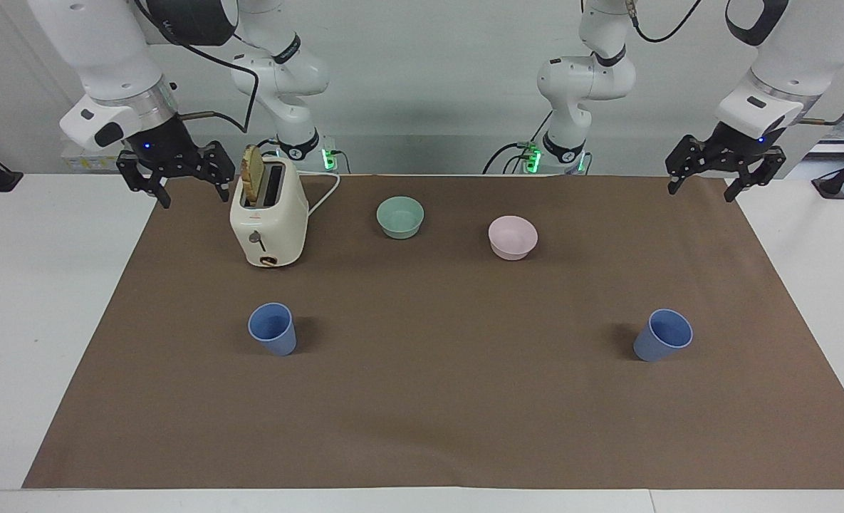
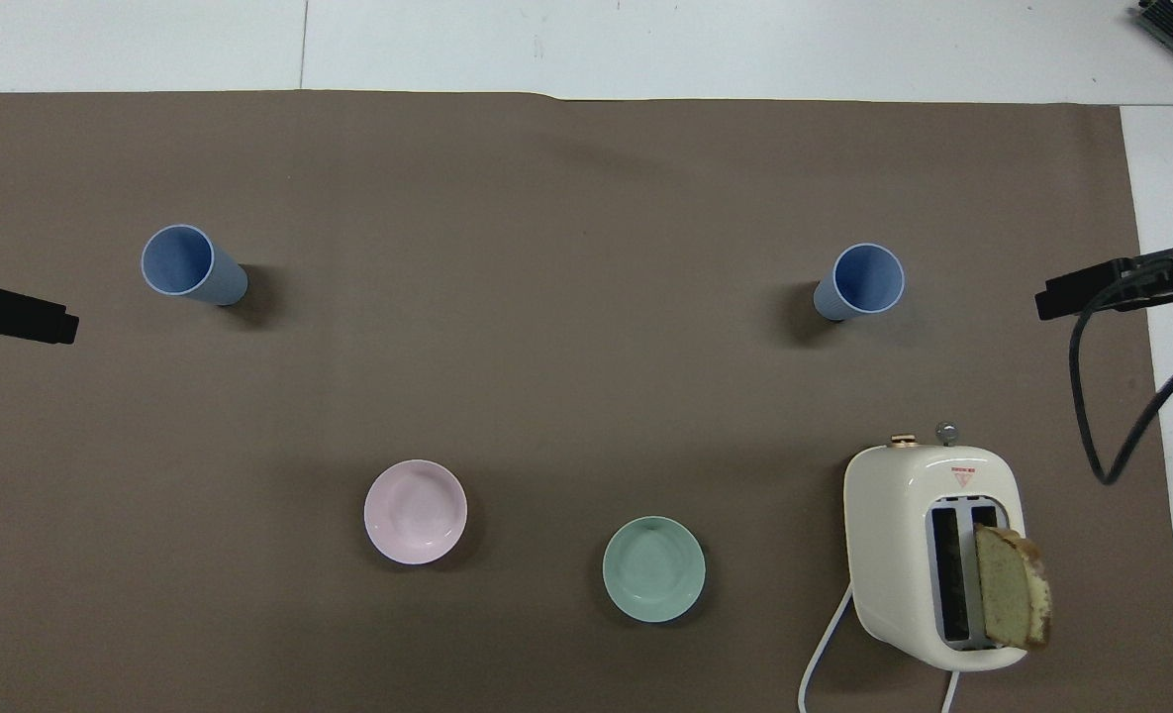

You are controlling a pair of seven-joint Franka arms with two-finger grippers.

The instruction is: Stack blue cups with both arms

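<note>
I see two blue cups standing upright and well apart on the brown mat (image 1: pixel 422 413), neither one touched by anything. One cup (image 1: pixel 273 328) sits toward the right arm's end of the table, farther from the robots than the toaster (image 1: pixel 268 221); the other cup (image 1: pixel 663 335) sits toward the left arm's end, with bare mat between the pair. My right gripper (image 1: pixel 177 187) hangs in the air over the mat's side edge, about level with the cup at that end, its jaws spread wide and holding nothing. My left gripper (image 1: pixel 702 184) hangs over the middle of the mat's side at its own end of the table, jaws likewise wide and empty. From overhead I only catch a black tip of each gripper at the picture's edges, the left one (image 2: pixel 14 313) level with its cup (image 2: pixel 193 265) and the right one (image 2: pixel 1091 289) level with the other cup (image 2: pixel 860 281). The toaster is cream-coloured, with a slice of bread (image 2: pixel 1012 599) standing up out of one slot and a white cord running from it toward the robots. Between the toaster and the left arm's end I have a green bowl (image 1: pixel 400 216) and a pink bowl (image 1: pixel 512 237), both nearer the robots than the cups and each standing apart from everything else.
</note>
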